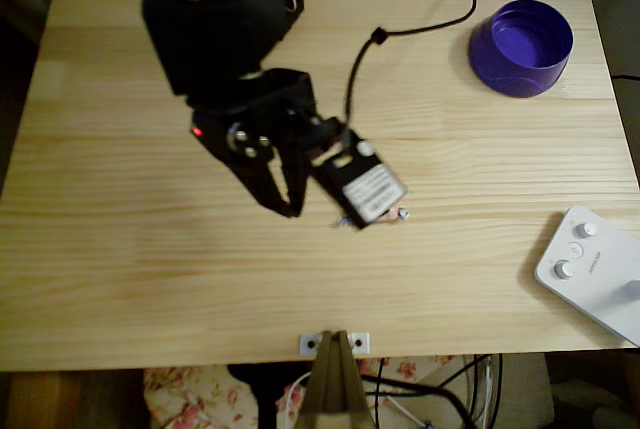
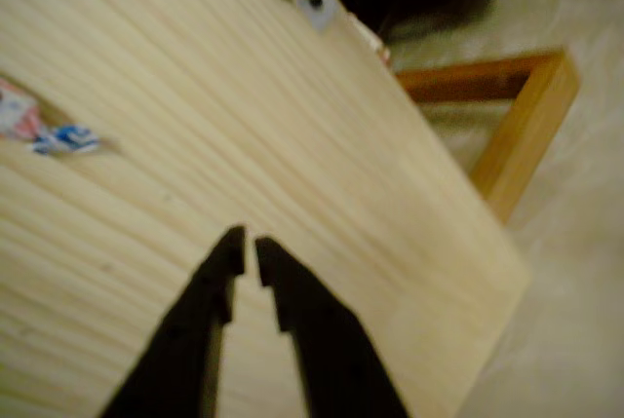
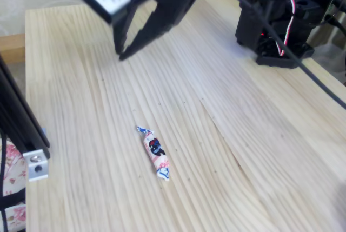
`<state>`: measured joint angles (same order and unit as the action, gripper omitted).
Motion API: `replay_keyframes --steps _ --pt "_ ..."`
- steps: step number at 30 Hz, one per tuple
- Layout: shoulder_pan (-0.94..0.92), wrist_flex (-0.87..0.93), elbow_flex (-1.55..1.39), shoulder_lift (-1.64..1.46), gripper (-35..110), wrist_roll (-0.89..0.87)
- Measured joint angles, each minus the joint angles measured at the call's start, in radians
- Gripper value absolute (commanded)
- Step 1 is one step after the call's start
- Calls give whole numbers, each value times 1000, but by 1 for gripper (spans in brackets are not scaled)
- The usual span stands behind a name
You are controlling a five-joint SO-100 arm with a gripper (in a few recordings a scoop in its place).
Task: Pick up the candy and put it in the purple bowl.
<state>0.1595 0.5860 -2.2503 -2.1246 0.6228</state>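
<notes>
Candy [image 3: 154,153] lies apart from claw [image 3: 121,50] (nearly closed).

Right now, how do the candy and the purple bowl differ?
The candy is small and slim, pinkish-white with dark print and bluish twisted ends; the purple bowl is round, far wider and one solid colour. The candy lies flat mid-table near the gripper; the bowl stands upright at a far corner. Both rest untouched on the wooden table.

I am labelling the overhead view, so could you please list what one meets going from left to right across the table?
The gripper, then the candy peeking out from beneath the arm's wrist camera, then the purple bowl, then the white box with knobs at the right edge.
</notes>
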Motion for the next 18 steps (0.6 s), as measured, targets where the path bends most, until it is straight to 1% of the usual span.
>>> replay_keyframes --steps 5,11,18 --pt "72 -9 21 43 0 83" --pt "181 69 54 61 0 143" --pt "281 109 101 124 0 184"
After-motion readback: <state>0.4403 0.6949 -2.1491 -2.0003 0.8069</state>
